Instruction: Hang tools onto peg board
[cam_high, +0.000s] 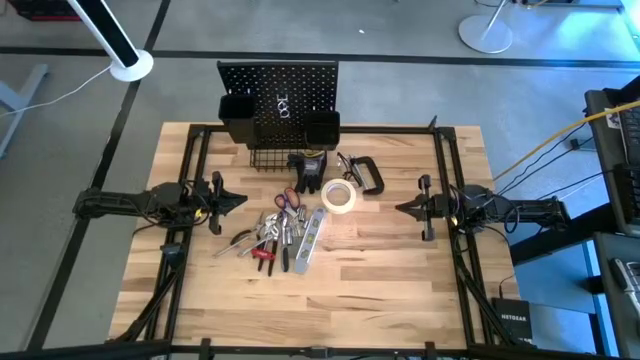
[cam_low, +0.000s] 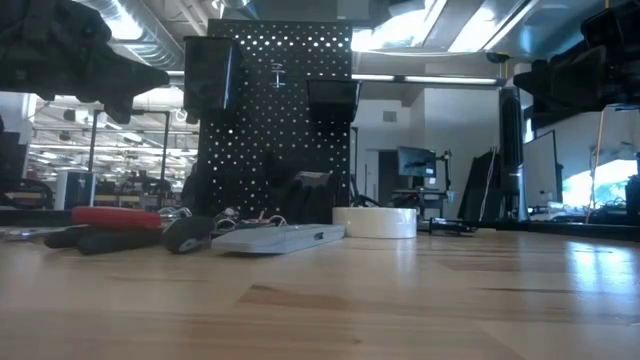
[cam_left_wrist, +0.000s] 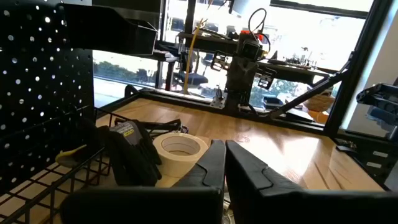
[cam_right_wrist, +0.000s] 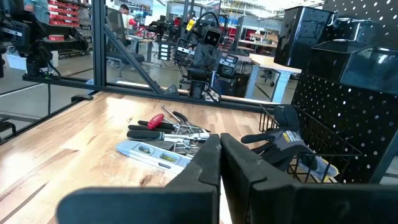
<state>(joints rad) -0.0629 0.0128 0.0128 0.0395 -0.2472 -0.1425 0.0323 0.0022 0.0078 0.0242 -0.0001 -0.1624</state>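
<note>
The tools lie in a heap mid-table: red-and-black pliers (cam_high: 262, 254), scissors (cam_high: 288, 203), a silver level bar (cam_high: 309, 238), a pale tape roll (cam_high: 338, 197), a black C-clamp (cam_high: 365, 174) and black gloves (cam_high: 310, 166). The black peg board (cam_high: 279, 100) stands upright at the far edge, with bins and a wire basket (cam_high: 275, 155) on it. My left gripper (cam_high: 240, 199) is shut at the table's left, pointing level toward the heap. My right gripper (cam_high: 400, 207) is shut at the right, facing it. Neither touches anything.
Black frame rails (cam_high: 190, 170) run along both sides of the wooden table. Bare wood stretches over the near half (cam_high: 330, 300). A white floor stand (cam_high: 130, 66) is beyond the far left corner, and a desk with cables (cam_high: 610, 120) stands at the right.
</note>
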